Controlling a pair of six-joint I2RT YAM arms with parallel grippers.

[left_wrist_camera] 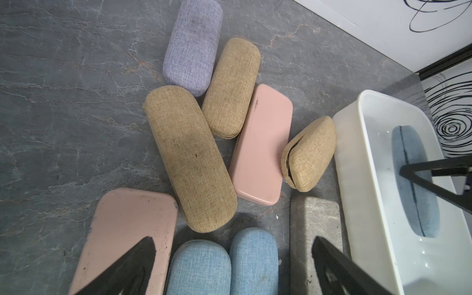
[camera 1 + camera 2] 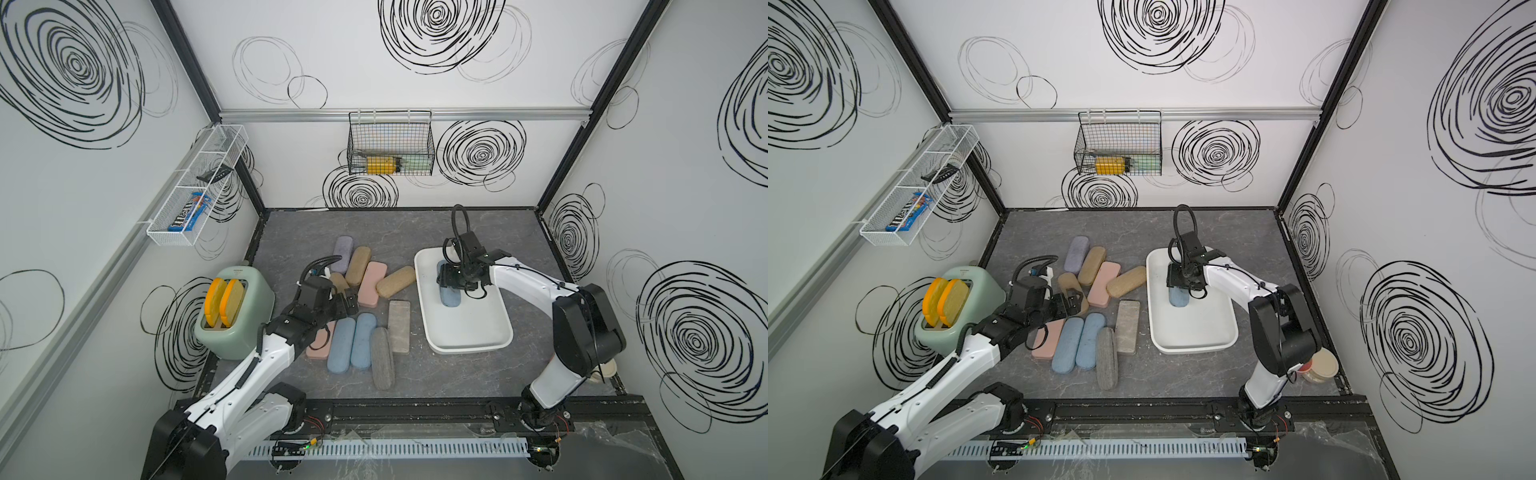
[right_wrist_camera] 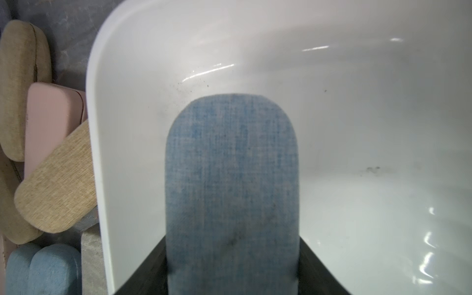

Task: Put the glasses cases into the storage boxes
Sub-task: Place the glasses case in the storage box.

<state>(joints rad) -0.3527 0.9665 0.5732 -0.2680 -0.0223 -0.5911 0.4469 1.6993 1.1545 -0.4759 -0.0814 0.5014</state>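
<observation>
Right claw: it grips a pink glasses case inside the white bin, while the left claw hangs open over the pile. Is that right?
One thing is off: the case in the right claw is blue, not pink, as the right wrist view shows. The rest stands: it is inside the white bin, and the left claw hangs open over the pile.
</observation>
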